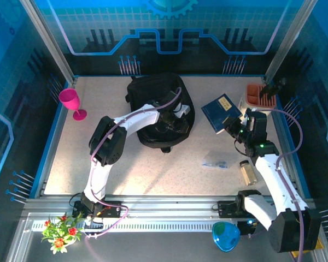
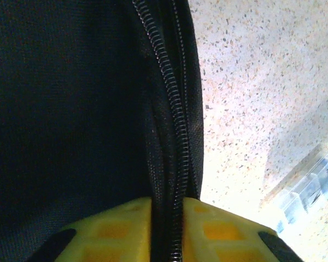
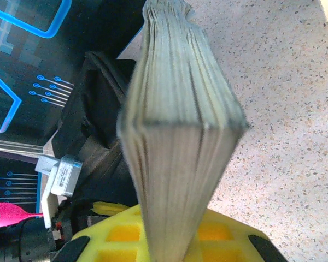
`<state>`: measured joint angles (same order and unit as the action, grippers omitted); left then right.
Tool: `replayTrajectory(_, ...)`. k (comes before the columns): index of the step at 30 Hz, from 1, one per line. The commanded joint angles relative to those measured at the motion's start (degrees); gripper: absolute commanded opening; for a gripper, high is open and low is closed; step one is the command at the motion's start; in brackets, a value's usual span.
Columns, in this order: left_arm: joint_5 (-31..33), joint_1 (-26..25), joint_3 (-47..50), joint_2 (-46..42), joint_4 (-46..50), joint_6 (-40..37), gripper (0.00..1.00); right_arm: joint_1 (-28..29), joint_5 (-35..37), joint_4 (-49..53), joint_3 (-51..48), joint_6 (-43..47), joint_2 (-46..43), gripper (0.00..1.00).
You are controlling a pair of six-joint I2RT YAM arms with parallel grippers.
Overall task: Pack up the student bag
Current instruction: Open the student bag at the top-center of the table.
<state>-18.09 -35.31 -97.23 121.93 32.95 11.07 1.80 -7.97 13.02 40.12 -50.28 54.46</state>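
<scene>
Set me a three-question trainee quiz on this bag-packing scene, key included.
1. True or false: the right gripper holds the blue book.
2. The left gripper is pinching: A) the book, B) the zipper edge of the student bag, C) nothing.
3. Fill in: the pink goblet stands on the robot's ____ side of the bag.
Key: 1 true; 2 B; 3 left.
</scene>
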Motion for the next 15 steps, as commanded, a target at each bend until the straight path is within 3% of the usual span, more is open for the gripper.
replayTrajectory(1, -1.68, -0.21, -2.81, -1.27, 2.60, -2.38, 0.09, -1.11, -0.98, -0.55, -0.03, 0.98, -1.63, 0.04)
replayTrajectory(5, -0.06, 0.50, -3.04, -5.25, 0.98, -1.85, 0.04, -1.26, -1.80, 0.62, 0.30, 1.21, -2.20, 0.04)
replayTrajectory(9, 1.39, 1.24, -2.26, -10.74, -2.73, -1.01, 0.04, -0.89, -2.33, 6.44, 2.02, 0.59, -2.93, 0.04)
replayTrajectory(15, 3.18, 1.48, 0.17, -16.80, -11.19, 1.47, 0.04, 5.25, -1.15, 11.06, 3.63, -1.69, -4.07, 0.04)
